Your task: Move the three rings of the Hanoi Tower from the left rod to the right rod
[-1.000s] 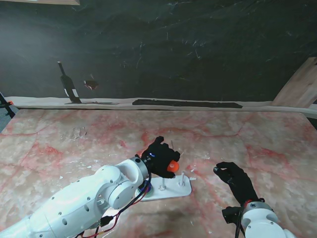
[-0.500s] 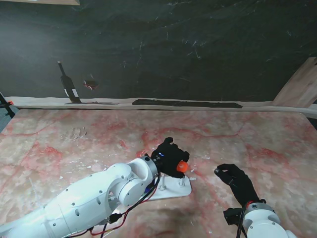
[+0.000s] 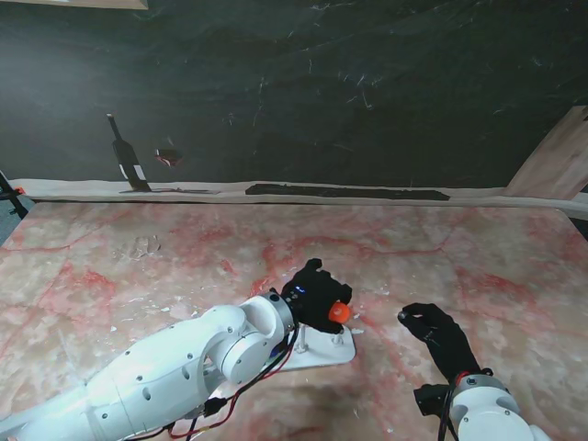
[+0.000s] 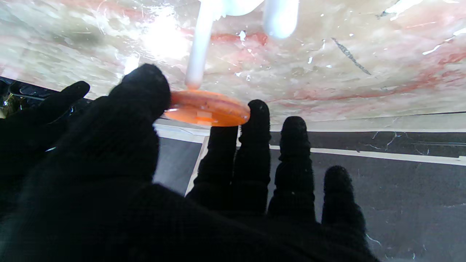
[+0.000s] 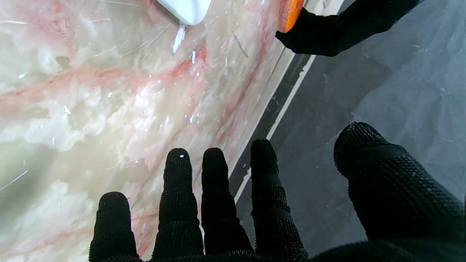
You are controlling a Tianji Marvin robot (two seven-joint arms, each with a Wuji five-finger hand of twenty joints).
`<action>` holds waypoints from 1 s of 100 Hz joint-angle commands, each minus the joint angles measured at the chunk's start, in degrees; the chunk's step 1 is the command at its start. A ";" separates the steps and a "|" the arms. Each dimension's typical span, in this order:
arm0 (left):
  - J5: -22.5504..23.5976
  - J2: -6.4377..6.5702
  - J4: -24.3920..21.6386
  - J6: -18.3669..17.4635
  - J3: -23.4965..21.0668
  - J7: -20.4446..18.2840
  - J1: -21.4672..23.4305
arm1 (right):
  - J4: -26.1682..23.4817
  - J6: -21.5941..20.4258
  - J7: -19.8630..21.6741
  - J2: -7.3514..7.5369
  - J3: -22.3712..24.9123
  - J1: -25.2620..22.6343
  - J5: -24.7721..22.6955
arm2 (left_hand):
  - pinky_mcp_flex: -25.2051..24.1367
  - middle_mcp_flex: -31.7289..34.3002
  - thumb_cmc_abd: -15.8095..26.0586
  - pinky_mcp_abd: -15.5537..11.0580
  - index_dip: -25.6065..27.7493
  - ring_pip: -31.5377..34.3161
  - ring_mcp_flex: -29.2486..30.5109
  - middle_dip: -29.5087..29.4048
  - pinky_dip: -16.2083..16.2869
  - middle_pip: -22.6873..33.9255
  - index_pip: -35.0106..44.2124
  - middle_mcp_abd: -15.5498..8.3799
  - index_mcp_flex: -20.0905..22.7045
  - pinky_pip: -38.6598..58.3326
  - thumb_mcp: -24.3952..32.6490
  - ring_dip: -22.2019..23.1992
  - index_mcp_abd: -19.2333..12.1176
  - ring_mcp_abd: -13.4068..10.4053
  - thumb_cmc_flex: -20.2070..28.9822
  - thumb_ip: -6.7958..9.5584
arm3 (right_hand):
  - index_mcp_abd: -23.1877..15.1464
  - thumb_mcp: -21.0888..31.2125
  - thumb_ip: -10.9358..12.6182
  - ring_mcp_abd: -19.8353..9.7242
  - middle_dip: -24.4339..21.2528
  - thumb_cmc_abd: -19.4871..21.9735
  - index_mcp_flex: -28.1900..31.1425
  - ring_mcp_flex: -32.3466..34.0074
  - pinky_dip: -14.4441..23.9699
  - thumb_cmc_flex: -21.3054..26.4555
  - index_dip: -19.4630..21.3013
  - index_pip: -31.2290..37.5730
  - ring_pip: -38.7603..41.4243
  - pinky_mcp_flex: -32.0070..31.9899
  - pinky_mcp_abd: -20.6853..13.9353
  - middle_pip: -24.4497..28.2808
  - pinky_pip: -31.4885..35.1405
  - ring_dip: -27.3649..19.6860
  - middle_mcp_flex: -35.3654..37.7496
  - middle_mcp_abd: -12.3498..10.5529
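Left hand [image 3: 315, 296] pinching orange ring [image 4: 206, 108] between thumb and fingers | ring level at right rod [image 4: 198, 47] tip | advice: centre hole, lower straight, then release | right hand [image 3: 439, 335] open, empty

My stand camera looks down from above; both close wrist cameras share the orange ring [image 4: 206, 108].

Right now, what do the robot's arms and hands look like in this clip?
Both arms have glossy white rounded shells with small dark screw holes. The left arm carries loose red and black cables near its elbow joint. Each ends in a five-fingered hand in a black textured knit glove: the left hand shows a small blue light at the wrist, the right hand a red band.
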 commanded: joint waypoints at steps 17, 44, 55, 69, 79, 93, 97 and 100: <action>-0.56 -0.42 0.60 -0.22 0.72 0.03 -0.46 | -0.23 0.26 -0.05 -0.21 -0.18 -0.25 0.19 | -0.19 0.51 1.04 -0.29 0.02 1.35 -0.13 0.32 0.14 0.27 2.62 -1.39 1.02 -0.39 4.06 0.65 -1.19 0.08 1.51 0.27 | -0.89 -1.27 1.42 -0.28 0.25 0.60 -0.74 -0.67 -0.54 -0.15 0.16 -0.06 0.12 -0.67 -0.12 0.31 -0.68 0.38 -0.95 -0.53; -0.74 -0.43 0.99 -0.31 1.18 -0.30 -0.72 | -0.21 0.49 0.00 -0.23 -0.22 -0.09 0.41 | -0.20 0.46 1.12 -0.44 0.00 1.39 -0.15 0.33 0.17 0.27 2.59 -1.35 0.97 -0.52 4.05 0.67 -1.18 0.12 1.54 0.29 | -0.76 -1.32 1.43 -0.33 0.27 0.65 -0.87 -0.68 -0.38 -0.18 0.22 -0.05 0.18 -0.66 -0.12 0.37 -0.75 0.40 -0.96 -0.48; -0.87 -0.52 1.31 -0.29 1.37 -0.24 -0.83 | -0.16 0.57 0.01 -0.25 -0.25 -0.01 0.50 | -0.18 0.40 1.21 -0.41 0.02 1.40 -0.24 0.36 0.19 0.30 2.63 -1.36 0.99 -0.57 3.98 0.67 -1.13 0.13 1.54 0.28 | -0.73 -1.37 1.43 -0.27 0.27 0.83 -0.83 -0.71 -0.34 -0.31 0.25 -0.01 0.21 -0.65 -0.14 0.38 -0.76 0.41 -0.97 -0.47; -1.29 -0.83 2.06 -0.46 1.98 -0.02 -1.22 | -0.12 0.51 -0.15 -0.29 -0.29 0.06 0.69 | -0.19 0.34 1.20 -0.50 0.02 1.41 -0.29 0.39 0.21 0.34 2.61 -1.36 0.85 -0.63 3.91 0.67 -1.19 0.12 1.57 0.30 | -0.69 -1.39 1.45 -0.25 0.29 0.83 -0.91 -0.74 -0.25 -0.23 0.26 0.00 0.26 -0.62 -0.19 0.43 -0.73 0.43 -1.01 -0.41; -1.34 -0.94 2.16 -0.42 2.11 0.21 -1.21 | -0.07 0.48 -0.23 -0.31 -0.30 0.11 0.69 | -0.18 0.32 1.24 -0.48 0.05 1.42 -0.30 0.41 0.21 0.38 2.67 -1.43 0.87 -0.68 3.94 0.68 -1.17 0.05 1.63 0.33 | -0.70 -1.41 1.46 -0.32 0.29 0.90 -0.94 -0.70 -0.17 -0.30 0.27 0.03 0.30 -0.60 -0.19 0.45 -0.71 0.44 -1.02 -0.42; -0.67 -0.73 1.50 -0.22 1.88 0.33 -0.79 | -0.08 0.56 -0.35 -0.36 -0.33 0.14 0.83 | -0.17 0.41 1.16 -0.49 0.06 1.45 -0.21 0.43 0.27 0.42 2.72 -1.44 0.97 -0.70 3.91 0.68 -1.20 0.11 1.63 0.33 | -0.65 -1.39 1.47 -0.24 0.29 0.89 -0.98 -0.75 -0.06 -0.28 0.28 0.07 0.31 -0.64 -0.18 0.48 -0.68 0.45 -1.03 -0.42; -0.46 -0.65 1.28 -0.14 1.78 0.31 -0.67 | -0.08 0.62 -0.40 -0.37 -0.35 0.14 0.79 | -0.16 0.43 1.14 -0.49 0.06 1.43 -0.25 0.43 0.28 0.43 2.73 -1.38 1.00 -0.69 3.94 0.67 -1.18 0.12 1.62 0.33 | -0.64 -1.38 1.47 -0.28 0.30 0.86 -0.98 -0.77 -0.01 -0.28 0.28 0.08 0.31 -0.62 -0.19 0.50 -0.66 0.45 -1.02 -0.40; -0.31 -0.59 1.11 -0.07 1.70 0.30 -0.58 | -0.09 0.61 -0.42 -0.37 -0.35 0.14 0.79 | -0.16 0.42 1.14 -0.49 0.05 1.45 -0.21 0.44 0.29 0.43 2.71 -1.40 0.96 -0.69 3.93 0.68 -1.21 0.15 1.58 0.33 | -0.65 -1.40 1.46 -0.29 0.30 0.82 -0.96 -0.78 0.02 -0.32 0.29 0.10 0.30 -0.63 -0.19 0.49 -0.65 0.45 -1.05 -0.41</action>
